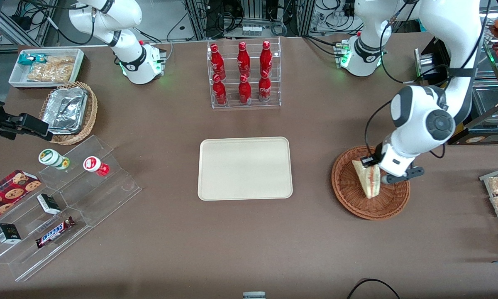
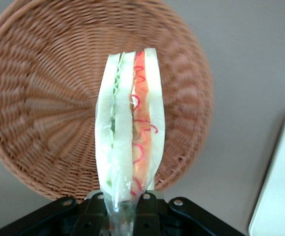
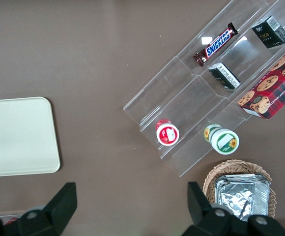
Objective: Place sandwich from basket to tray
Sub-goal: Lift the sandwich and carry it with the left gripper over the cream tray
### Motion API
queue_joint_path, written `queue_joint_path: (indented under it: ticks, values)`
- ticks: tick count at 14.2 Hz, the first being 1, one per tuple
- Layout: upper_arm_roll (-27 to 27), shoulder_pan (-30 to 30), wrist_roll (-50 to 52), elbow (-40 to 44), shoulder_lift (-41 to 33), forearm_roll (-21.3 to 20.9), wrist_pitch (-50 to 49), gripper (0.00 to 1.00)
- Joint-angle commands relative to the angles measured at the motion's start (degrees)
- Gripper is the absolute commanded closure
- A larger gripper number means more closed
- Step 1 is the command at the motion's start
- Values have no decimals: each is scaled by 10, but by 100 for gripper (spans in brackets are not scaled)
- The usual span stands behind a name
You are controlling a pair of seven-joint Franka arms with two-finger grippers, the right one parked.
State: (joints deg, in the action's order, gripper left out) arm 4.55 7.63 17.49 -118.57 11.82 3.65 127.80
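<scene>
Right now: tabletop (image 1: 170,249) brown, tray (image 1: 245,168) flat at the middle, bare, nothing on it yet. Basket (image 1: 357,199) sits toward the working arm's end, well apart from the tray. Left gripper (image 1: 377,170) is over the basket, clamped on the sandwich (image 1: 369,180), pinching its wrapped tip (image 2: 120,206). Sandwich (image 2: 128,128) looks raised off the weave, cut edge facing the wrist camera. Step in hand, as I judge it: lift-out, transfer not started. Next move calls for clearing the basket rim, carrying sideways over the tray, lowering, then releasing.
</scene>
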Motion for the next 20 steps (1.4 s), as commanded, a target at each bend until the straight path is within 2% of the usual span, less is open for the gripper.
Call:
queue_joint_path:
  ticks: [1, 5, 11, 16, 20]
  values:
    - [-3, 58, -14, 50, 19, -20, -36, 91]
    - [-3, 140, 81, 153, 91, -22, -101, 97]
    - [-3, 266, 233, 271, 197, -25, -102, 97]
    - [-4, 337, 312, 341, 262, -25, -94, 97]
    - [-4, 365, 325, 367, 297, -24, -68, 97]
